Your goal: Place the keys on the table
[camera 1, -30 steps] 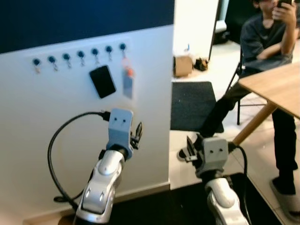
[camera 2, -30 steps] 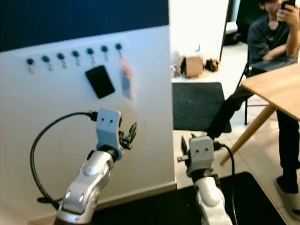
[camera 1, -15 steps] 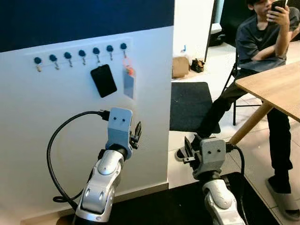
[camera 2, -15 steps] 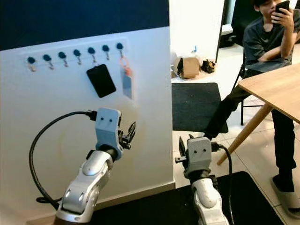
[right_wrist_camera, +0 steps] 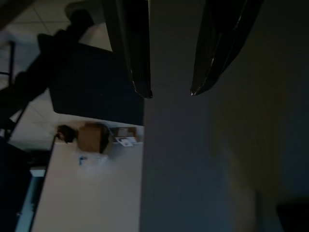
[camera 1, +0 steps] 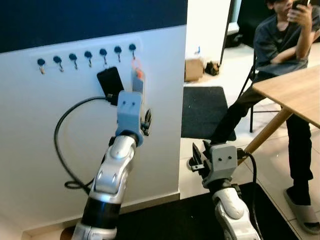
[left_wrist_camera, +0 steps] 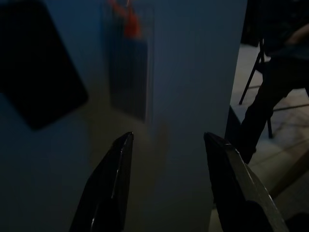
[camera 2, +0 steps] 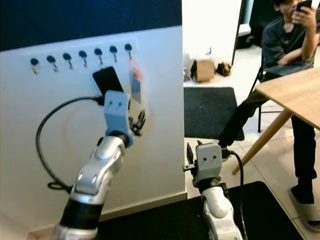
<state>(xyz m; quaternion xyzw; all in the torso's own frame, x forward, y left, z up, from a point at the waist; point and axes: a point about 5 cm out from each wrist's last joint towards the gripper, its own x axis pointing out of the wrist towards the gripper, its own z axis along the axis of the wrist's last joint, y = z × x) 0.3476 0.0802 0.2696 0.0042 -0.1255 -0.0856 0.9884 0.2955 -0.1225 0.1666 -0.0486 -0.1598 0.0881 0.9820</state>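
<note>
The keys hang from the fifth hook from the left on the white wall panel, seen as a black rectangular shape; they also appear as the keys in the left wrist view. My left gripper is raised just below and right of them, open and holding nothing, its tips close to the wall. Lower down, my right gripper is open and empty beside the panel's corner; its fingers frame that edge. The wooden table stands at the right.
A row of blue-knobbed hooks holds a pale card holder with an orange tag right of the keys. A person sits by the table holding a phone, legs stretched toward me. A dark chair seat, a cardboard box and a black floor mat lie nearby.
My left arm has risen, bringing its open gripper up to just below the hanging keys. The right arm has barely moved. The view shifted slightly.
</note>
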